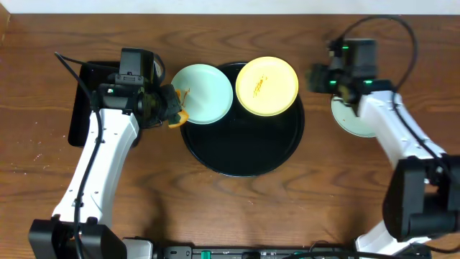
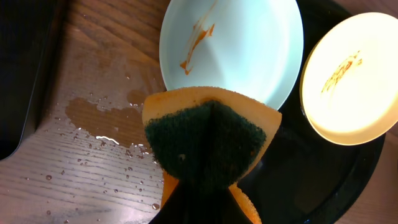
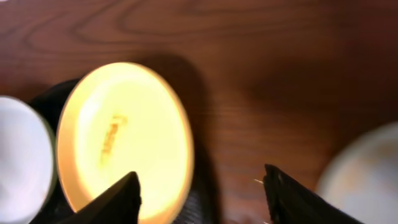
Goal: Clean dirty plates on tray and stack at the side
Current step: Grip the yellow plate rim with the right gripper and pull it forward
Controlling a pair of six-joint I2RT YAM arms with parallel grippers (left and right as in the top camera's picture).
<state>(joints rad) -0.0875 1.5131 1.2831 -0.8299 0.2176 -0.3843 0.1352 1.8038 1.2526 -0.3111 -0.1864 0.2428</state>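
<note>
Blue-green plate (image 1: pixel 203 93) and yellow plate (image 1: pixel 267 85), both sauce-streaked, overhang the upper rim of the one round tray (image 1: pixel 244 155), its lower half bare. A third plate (image 1: pixel 352 121) lies on the surface (image 1: pixel 237 216) at right. The left pincer (image 1: pixel 162 104) pinches one sponge (image 2: pixel 208 140); the right pincer (image 3: pixel 200 194) is spread, empty.

A dark brown wooden table (image 1: pixel 237 208), strongly grained, fills nearly everything I can see. Beyond the table's far edge runs a thin pale strip (image 1: pixel 215 6). Toward the table's left side, a puddle (image 2: pixel 93 118) and scattered droplets glisten.
</note>
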